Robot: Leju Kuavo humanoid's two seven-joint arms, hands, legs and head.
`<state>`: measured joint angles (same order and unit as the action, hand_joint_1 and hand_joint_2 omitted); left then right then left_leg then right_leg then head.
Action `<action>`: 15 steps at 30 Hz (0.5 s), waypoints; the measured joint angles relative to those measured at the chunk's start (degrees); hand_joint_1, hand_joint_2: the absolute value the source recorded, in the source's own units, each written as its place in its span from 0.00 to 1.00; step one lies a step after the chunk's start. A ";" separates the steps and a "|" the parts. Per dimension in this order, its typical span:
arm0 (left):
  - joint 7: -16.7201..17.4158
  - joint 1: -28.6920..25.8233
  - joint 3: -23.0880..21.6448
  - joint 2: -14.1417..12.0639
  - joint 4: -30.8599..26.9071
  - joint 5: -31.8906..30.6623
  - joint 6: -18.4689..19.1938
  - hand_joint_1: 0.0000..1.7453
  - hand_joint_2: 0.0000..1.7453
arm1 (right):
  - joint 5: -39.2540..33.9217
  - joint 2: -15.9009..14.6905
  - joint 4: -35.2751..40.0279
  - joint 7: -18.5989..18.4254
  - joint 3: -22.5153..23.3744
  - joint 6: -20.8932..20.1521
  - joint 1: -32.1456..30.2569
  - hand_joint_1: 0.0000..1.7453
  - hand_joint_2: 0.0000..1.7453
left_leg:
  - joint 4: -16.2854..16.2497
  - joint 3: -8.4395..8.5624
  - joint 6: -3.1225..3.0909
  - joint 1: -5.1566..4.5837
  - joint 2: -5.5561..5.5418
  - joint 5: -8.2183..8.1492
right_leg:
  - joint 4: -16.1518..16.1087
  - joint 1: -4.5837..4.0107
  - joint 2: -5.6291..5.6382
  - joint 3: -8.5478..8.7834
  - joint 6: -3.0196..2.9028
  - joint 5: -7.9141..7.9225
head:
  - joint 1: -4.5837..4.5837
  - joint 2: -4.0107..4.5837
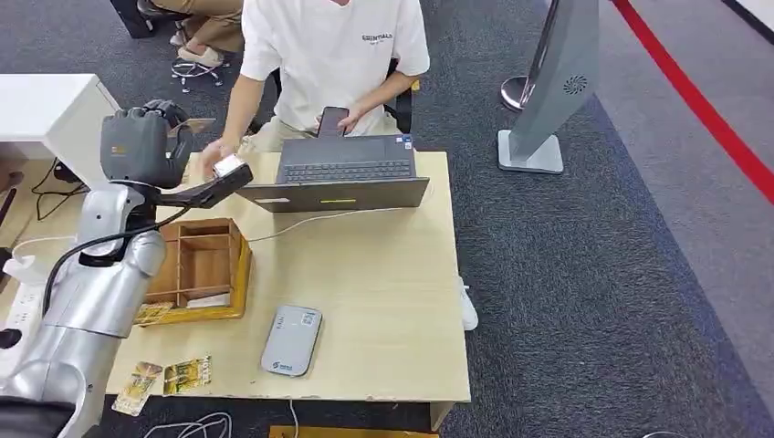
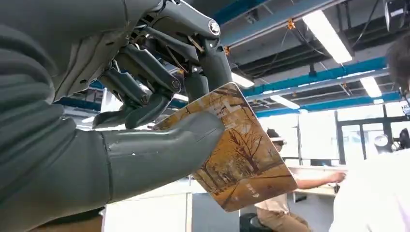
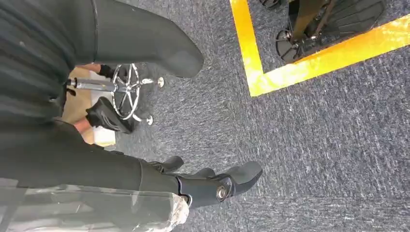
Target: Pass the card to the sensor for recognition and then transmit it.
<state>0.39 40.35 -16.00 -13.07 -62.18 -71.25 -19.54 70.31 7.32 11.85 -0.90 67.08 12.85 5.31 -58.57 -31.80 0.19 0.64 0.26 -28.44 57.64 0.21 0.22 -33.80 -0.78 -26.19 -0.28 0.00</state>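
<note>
Nearest, two spare cards (image 1: 166, 379) lie at the table's (image 1: 392, 301) near left corner, with the grey sensor (image 1: 291, 340) to their right. Beyond them is a wooden box (image 1: 203, 270). Farther, the left hand (image 1: 151, 146) is raised, thumb and fingers clamped on the card (image 2: 241, 150), offering it toward a seated person (image 1: 330, 55). The handover step seems underway; next calls for the person's grasp. The right hand (image 3: 208, 186) hangs, fingers loosely apart, holding nothing.
</note>
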 joint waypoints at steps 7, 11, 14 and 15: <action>-0.07 -0.15 0.35 0.77 1.33 -0.02 0.11 1.00 1.00 | -0.13 0.00 0.00 0.52 0.00 0.20 -0.01 0.00 1.00 | 0.00 0.00 0.00 0.00 0.00 0.00 | 0.00 0.00 0.00 0.00 0.00 0.00 | 0.00 0.00; -0.39 -0.27 0.77 1.20 1.97 0.39 0.20 1.00 1.00 | -0.33 0.00 0.00 0.41 0.00 0.39 -0.01 0.00 1.00 | 0.00 0.00 0.00 0.00 0.00 0.00 | 0.00 0.00 0.01 -0.01 0.00 0.00 | -0.02 0.00; -0.52 -0.32 1.22 1.53 2.62 0.90 0.37 0.00 1.00 | -0.48 0.00 0.00 0.20 0.00 0.66 -0.03 0.00 1.00 | 0.00 -0.04 0.00 0.00 0.01 0.00 | 0.00 0.00 0.02 -0.04 0.00 0.00 | 0.00 0.02; -0.63 -0.35 1.33 1.64 2.82 0.98 0.53 0.00 1.00 | -0.48 0.02 0.00 0.04 0.00 0.77 -0.02 0.00 1.00 | 0.00 -0.05 0.00 0.00 0.00 0.00 | 0.00 0.00 0.01 -0.04 0.00 0.00 | -0.02 0.00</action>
<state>-0.24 40.00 -14.67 -11.43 -59.36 -70.27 -19.02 69.83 7.34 11.85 -0.85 67.08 13.62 5.29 -58.57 -31.84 0.19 0.65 0.26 -28.44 57.64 0.21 0.22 -33.84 -0.78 -26.20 -0.31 0.00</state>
